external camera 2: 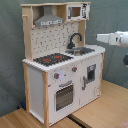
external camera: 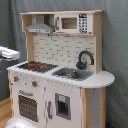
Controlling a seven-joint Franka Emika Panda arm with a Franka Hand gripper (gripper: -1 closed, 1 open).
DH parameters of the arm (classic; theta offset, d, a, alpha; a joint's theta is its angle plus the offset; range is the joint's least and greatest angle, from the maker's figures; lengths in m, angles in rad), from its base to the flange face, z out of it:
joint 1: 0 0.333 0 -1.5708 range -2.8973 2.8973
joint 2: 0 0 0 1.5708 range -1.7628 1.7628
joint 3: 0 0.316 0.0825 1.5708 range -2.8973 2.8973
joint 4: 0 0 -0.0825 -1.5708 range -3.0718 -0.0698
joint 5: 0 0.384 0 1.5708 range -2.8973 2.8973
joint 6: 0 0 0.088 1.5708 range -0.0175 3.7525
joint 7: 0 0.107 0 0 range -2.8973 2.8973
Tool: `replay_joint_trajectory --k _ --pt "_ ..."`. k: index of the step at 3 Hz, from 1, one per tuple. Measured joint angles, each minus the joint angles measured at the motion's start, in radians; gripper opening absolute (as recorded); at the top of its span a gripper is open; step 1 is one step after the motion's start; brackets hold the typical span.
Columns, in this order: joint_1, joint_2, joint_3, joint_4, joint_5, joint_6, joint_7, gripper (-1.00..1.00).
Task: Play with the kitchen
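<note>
We see the kitchen (external camera: 60, 70) standing upright on a wooden floor (external camera 2: 100, 112) in front of a grey curtain (external camera: 115, 45), filling most of both exterior views. On its white counter, the black-and-red hob (external camera 2: 52, 59) lies beside the sink (external camera: 71, 74), and the black faucet (external camera 2: 75, 39) arches over the basin. Above, the grey hood (external camera: 40, 26) hangs next to the small microwave (external camera: 70, 23) under the pale wood top shelf. Below the hob we find the oven door (external camera 2: 64, 95) with its dark window. In the second exterior view, the white robot arm (external camera 2: 114, 38) hovers at the second exterior view's right, near the sink end of the counter and apart from it. We cannot tell how the gripper stands.
</note>
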Motion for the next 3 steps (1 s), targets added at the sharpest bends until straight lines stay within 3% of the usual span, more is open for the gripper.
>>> replay_joint_trajectory --k 3 --pt "-0.064 0.152 -0.128 -0.003 0.0 0.157 -0.21 1.0"
